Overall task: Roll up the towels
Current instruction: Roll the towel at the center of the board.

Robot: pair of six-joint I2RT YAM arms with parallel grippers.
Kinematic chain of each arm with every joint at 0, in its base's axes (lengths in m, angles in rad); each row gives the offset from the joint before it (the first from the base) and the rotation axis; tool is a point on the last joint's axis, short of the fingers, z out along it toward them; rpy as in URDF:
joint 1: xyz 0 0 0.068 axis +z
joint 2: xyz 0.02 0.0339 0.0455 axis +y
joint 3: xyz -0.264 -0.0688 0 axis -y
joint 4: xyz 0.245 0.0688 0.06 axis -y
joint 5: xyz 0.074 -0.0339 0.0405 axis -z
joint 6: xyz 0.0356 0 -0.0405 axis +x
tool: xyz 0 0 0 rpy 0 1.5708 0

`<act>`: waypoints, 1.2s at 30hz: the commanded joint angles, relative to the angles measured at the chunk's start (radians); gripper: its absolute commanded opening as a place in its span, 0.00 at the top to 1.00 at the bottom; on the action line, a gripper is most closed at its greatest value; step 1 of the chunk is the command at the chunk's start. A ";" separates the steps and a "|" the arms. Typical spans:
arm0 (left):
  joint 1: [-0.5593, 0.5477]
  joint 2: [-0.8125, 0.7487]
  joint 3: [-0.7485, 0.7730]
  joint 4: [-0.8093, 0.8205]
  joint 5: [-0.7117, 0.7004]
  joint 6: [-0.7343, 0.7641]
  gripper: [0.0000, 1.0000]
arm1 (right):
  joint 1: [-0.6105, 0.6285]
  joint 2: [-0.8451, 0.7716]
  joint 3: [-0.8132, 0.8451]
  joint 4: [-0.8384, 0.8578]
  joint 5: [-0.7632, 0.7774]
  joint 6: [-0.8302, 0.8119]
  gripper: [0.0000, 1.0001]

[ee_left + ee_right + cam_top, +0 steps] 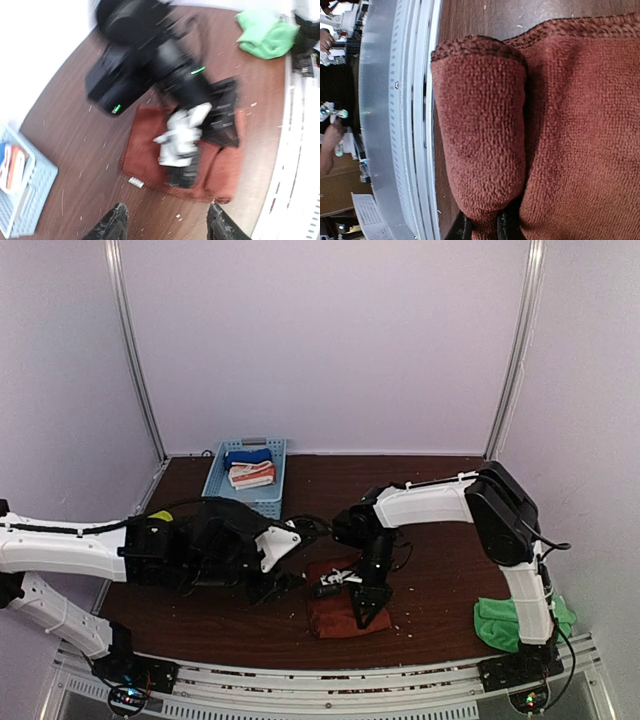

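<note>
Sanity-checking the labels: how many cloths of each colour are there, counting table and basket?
Rust towel: 1
Green towel: 1
Blue cloth: 1
White-and-orange striped cloth: 1
Total: 4

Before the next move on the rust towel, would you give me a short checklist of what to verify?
1. Right gripper shut on a fold of the rust towel: ok.
2. Left gripper open, nothing between its fingers: ok.
3. Left gripper on the rust towel: not ok, it hangs beside it.
4. Fold even along the whole edge: cannot tell, the right arm hides part of it.
5. Green towel apart from the work: ok, it lies by the right arm's base.
</note>
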 commanded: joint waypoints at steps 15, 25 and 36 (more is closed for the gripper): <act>-0.205 0.518 0.175 0.089 -0.229 0.265 0.37 | -0.052 0.189 0.078 -0.048 0.019 0.031 0.94; -0.205 0.638 0.211 0.153 -0.158 0.305 0.51 | -0.052 0.189 0.072 -0.041 0.004 0.037 0.95; -0.203 0.645 0.221 0.152 -0.088 0.246 0.85 | -0.054 0.180 0.071 -0.066 -0.019 0.017 0.91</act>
